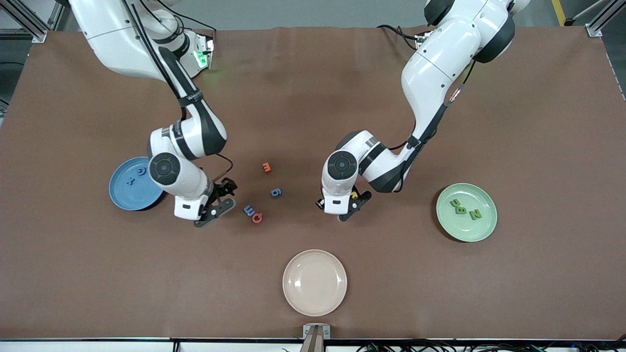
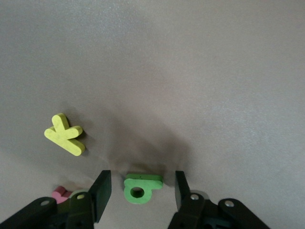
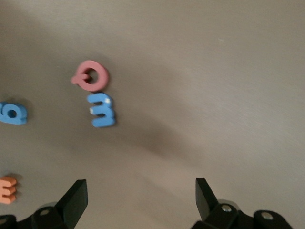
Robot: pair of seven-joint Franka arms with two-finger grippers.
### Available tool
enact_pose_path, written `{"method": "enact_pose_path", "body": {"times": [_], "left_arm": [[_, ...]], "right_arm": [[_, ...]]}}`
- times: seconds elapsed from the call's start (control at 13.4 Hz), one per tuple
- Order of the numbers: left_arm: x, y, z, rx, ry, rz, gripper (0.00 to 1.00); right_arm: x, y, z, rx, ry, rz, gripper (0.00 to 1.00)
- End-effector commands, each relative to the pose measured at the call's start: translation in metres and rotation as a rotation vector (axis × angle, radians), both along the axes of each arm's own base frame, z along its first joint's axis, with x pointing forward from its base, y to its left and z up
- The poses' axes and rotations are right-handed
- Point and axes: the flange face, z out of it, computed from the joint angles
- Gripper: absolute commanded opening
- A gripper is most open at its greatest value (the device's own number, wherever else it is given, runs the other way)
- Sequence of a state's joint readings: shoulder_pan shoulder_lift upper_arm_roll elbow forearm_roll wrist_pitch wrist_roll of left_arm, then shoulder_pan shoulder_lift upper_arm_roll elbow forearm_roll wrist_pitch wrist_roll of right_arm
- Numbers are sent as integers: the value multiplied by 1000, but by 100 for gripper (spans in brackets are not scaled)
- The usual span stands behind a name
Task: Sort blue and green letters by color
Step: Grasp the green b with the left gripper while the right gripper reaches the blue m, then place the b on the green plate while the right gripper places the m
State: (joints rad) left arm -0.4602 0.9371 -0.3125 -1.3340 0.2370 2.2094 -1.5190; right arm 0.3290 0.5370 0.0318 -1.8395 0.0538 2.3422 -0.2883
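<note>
My left hand (image 2: 139,191) sits low, fingers half open around a green letter (image 2: 139,187) — next, squeeze and lift. My right hand (image 3: 140,200) is moving wide open near the blue 3 (image 3: 102,110).

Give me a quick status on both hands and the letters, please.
Left hand low, open astride a green letter, not yet gripped. Right hand open, empty, beside the blue 3. Yellow letter lies close by the green one.

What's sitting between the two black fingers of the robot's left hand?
A green letter lies on the brown table in the gap between the left gripper fingers, which stand apart on either side of it. The left wrist view shows this.
</note>
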Motion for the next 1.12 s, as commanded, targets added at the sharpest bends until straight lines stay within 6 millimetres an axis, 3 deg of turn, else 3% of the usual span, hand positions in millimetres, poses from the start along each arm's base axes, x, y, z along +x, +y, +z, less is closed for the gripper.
{"method": "enact_pose_path", "body": {"times": [0.0, 0.3, 0.37, 0.45, 0.6, 0.75, 0.9, 1.05], "left_arm": [[-1, -2, 2, 23, 1, 9, 62], [0, 0, -4, 22, 6, 15, 46], [1, 2, -4, 21, 7, 20, 39], [2, 2, -2, 19, 5, 20, 24], [10, 6, 17, 9, -13, 31, 1], [27, 23, 48, 5, -41, 57, 0], [49, 64, 87, 38, -23, 40, 0], [57, 86, 111, 41, -18, 14, 0]], "right_arm": [[1, 24, -7, -6, -17, 53, 100], [9, 53, -28, 6, -40, 74, 100], [12, 55, -32, 7, -41, 73, 100], [14, 57, -33, 9, -44, 76, 100], [18, 57, -36, 7, -48, 77, 97], [19, 56, -39, 6, -46, 76, 93], [19, 58, -44, 8, -54, 76, 88], [17, 61, -53, 10, -60, 81, 86]]}}
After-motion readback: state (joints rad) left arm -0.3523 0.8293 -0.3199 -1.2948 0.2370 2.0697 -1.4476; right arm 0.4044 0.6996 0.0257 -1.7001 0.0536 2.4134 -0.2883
